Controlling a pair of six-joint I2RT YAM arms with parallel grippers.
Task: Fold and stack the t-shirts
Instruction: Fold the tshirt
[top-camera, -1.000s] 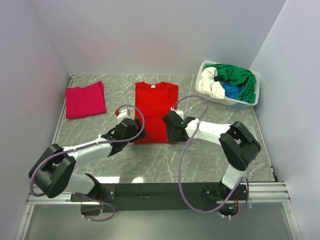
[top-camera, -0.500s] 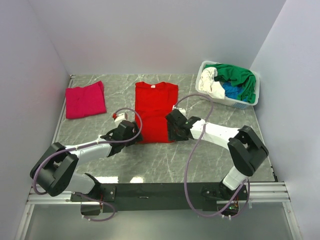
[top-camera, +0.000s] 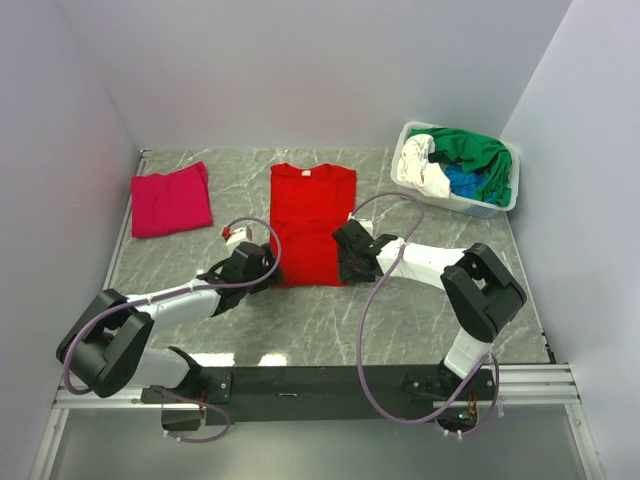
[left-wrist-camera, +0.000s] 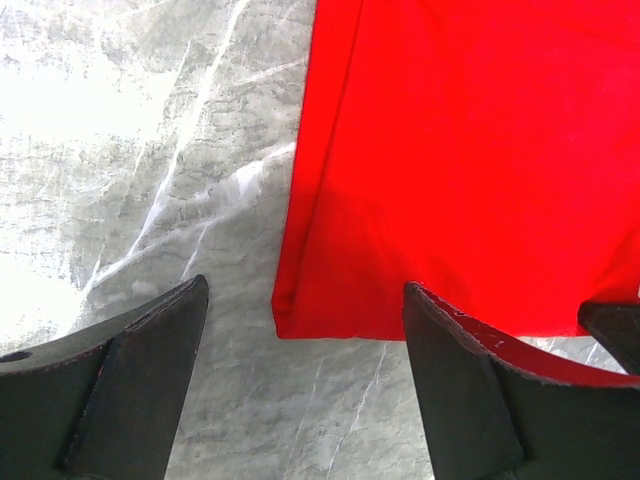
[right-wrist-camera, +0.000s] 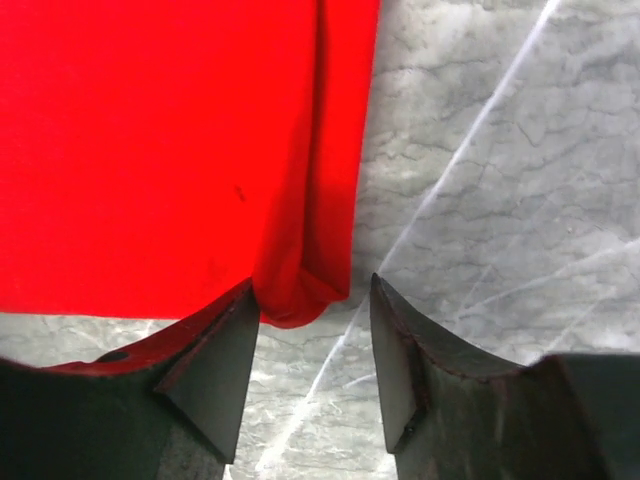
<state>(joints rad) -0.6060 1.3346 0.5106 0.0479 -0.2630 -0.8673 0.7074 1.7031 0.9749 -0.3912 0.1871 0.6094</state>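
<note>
At the near hem of the red t-shirt (top-camera: 311, 222), which lies flat with its sides tucked in, both tools are found released. The left gripper (left-wrist-camera: 305, 300) is spread over the hem's left corner and the right gripper (right-wrist-camera: 312, 290) over its right corner, with nothing clamped. It is judged that both corners should be pinched through all layers together, then carried evenly toward the collar, lest the fold be skewed.
</note>
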